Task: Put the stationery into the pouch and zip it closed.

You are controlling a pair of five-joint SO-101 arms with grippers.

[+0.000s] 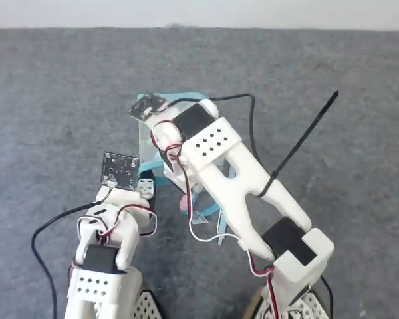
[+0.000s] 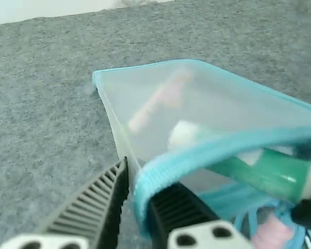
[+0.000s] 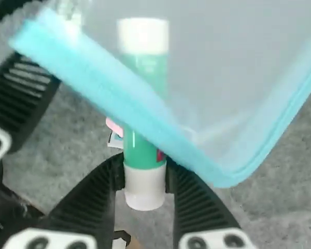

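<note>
The left end effector [image 2: 140, 182] is pinching the blue zipper edge of the pouch [image 2: 197, 98], which lies on the grey desk [image 2: 41, 114], toward 1 o'clock of the left arm in the high view. The right end effector [image 3: 144, 164] is clamped on the green glue stick [image 3: 143, 182], which is part-way through the mouth. A pink item [image 2: 156, 102] is already inside. To do this well, keep the left pinch firm and lifted, push the stick along its own length, and let go only once its white end passes the zipper band.
</note>
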